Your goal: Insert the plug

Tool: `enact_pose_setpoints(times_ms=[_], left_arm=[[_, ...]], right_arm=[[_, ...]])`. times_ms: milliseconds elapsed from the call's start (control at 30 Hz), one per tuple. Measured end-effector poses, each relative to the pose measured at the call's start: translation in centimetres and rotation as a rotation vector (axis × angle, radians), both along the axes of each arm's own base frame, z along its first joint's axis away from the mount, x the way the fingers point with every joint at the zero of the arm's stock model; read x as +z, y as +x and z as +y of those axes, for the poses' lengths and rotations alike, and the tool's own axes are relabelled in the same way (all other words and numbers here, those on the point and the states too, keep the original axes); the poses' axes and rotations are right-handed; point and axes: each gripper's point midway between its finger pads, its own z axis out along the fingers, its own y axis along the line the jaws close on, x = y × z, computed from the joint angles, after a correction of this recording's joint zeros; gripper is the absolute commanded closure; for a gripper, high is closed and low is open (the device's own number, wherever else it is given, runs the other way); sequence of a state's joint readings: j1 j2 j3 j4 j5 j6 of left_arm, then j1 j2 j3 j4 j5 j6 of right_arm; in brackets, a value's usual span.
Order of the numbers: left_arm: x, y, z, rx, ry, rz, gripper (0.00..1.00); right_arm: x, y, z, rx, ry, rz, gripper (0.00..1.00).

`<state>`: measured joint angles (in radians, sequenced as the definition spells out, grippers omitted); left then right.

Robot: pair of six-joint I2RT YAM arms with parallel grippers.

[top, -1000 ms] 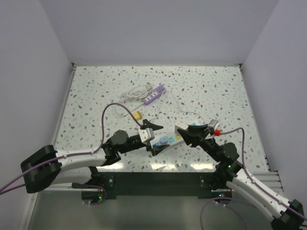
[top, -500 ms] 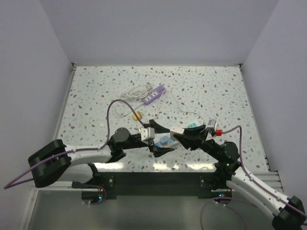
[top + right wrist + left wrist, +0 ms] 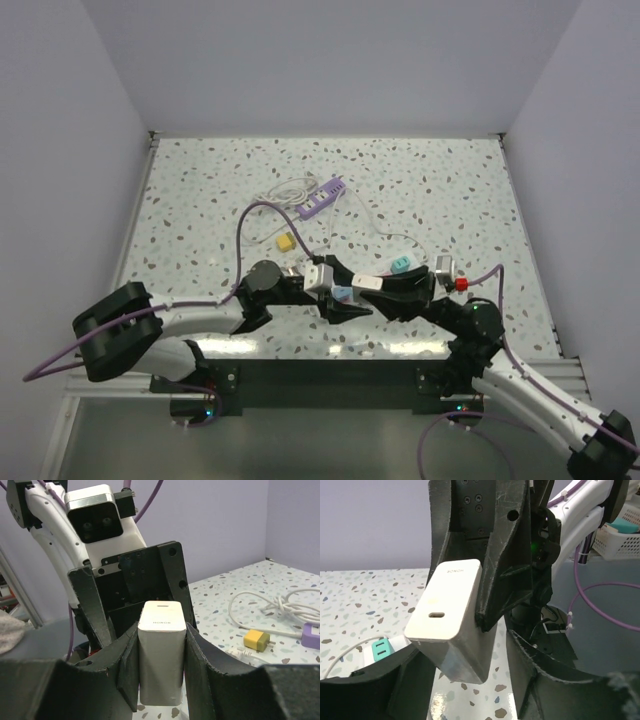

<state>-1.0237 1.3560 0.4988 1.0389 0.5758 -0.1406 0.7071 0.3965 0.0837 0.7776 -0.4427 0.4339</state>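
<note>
A white block-shaped plug [image 3: 161, 650] stands upright between the pads of my right gripper [image 3: 161, 635], which is shut on its two sides. From above, the plug [image 3: 366, 282] hangs over the white power strip [image 3: 400, 263] near the table's front edge. My left gripper [image 3: 338, 290] faces it from the left. In the left wrist view the plug [image 3: 452, 610] hangs between my left gripper's [image 3: 465, 650] fingers, which stand apart with a gap on the right side. A piece of the strip [image 3: 382, 647] with a green socket shows beside the left finger.
A yellow adapter [image 3: 285, 242] lies behind the left gripper. A purple socket block [image 3: 325, 196] and a coiled white cable [image 3: 285, 192] lie farther back. Walls close in the table on three sides. Both arms' purple cables loop over the front area.
My left gripper has slid right up to the plug and its jaws have narrowed. The right gripper has carried the plug toward the front and higher over the strip.
</note>
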Motion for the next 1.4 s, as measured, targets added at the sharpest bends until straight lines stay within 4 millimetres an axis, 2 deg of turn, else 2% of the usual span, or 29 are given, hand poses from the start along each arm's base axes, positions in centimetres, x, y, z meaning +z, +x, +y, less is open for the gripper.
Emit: enact_pose_setpoints(times_ms=[33,67,100,167,200,233,300,433,467,500,533,633,833,967,1167,1400], left_arm=[[0.0,0.0,0.0,0.000,0.000,0.000,0.51],[0.0,0.1,0.0,0.003,0.000,0.002,0.56],[0.0,0.2,0.0,0.006,0.001,0.004,0.66],[-0.1,-0.1,0.0,-0.013,0.008,0.024,0.77],[-0.1,-0.2,0.0,-0.019,0.010,0.024,0.90],[-0.2,-0.2,-0.1,-0.019,0.015,0.024,0.97],[-0.5,0.1,-0.1,-0.015,0.032,0.027,1.00],[-0.6,0.5,-0.1,-0.030,0.058,0.012,1.00],[-0.6,0.5,-0.1,-0.038,0.063,-0.009,1.00],[-1.0,0.6,0.0,-0.045,0.077,-0.029,1.00],[-1.5,0.7,0.1,-0.049,0.098,-0.046,1.00],[-3.8,0.8,0.6,-0.068,0.180,-0.069,1.00],[-6.6,1.1,1.7,-0.088,0.279,-0.096,1.00],[-7.9,0.6,2.3,-0.135,0.339,-0.112,1.00],[-8.8,0.1,2.9,-0.187,0.387,-0.135,1.00],[-9.3,0.1,4.3,-0.227,0.417,-0.123,1.00]], right_arm=[[0.0,-0.1,0.0,0.005,-0.001,-0.002,1.00],[0.0,-0.3,0.1,0.013,-0.001,-0.004,1.00],[0.0,-0.4,0.1,0.019,-0.004,-0.010,1.00],[0.1,-0.9,0.2,0.036,-0.015,-0.044,1.00],[0.0,-0.9,0.2,0.036,-0.020,-0.046,1.00],[-0.1,-0.9,0.2,0.034,-0.027,-0.050,0.98],[-0.3,-0.7,0.2,0.023,-0.055,-0.051,0.86],[-0.2,-0.4,0.1,0.002,-0.122,-0.054,0.47],[-0.3,-0.3,0.1,-0.001,-0.140,-0.037,0.43],[-0.3,-0.2,0.0,-0.010,-0.156,-0.026,0.38],[-0.2,0.0,-0.1,-0.027,-0.166,-0.014,0.28],[-0.1,0.5,-0.6,-0.066,-0.190,0.015,0.13],[-1.2,1.4,-1.4,-0.133,-0.253,0.083,0.16],[-3.0,1.6,-0.8,-0.103,-0.324,0.139,0.18],[-6.9,1.3,0.6,-0.014,-0.446,0.247,0.20],[-8.3,-0.4,1.8,0.087,-0.501,0.259,0.23]])
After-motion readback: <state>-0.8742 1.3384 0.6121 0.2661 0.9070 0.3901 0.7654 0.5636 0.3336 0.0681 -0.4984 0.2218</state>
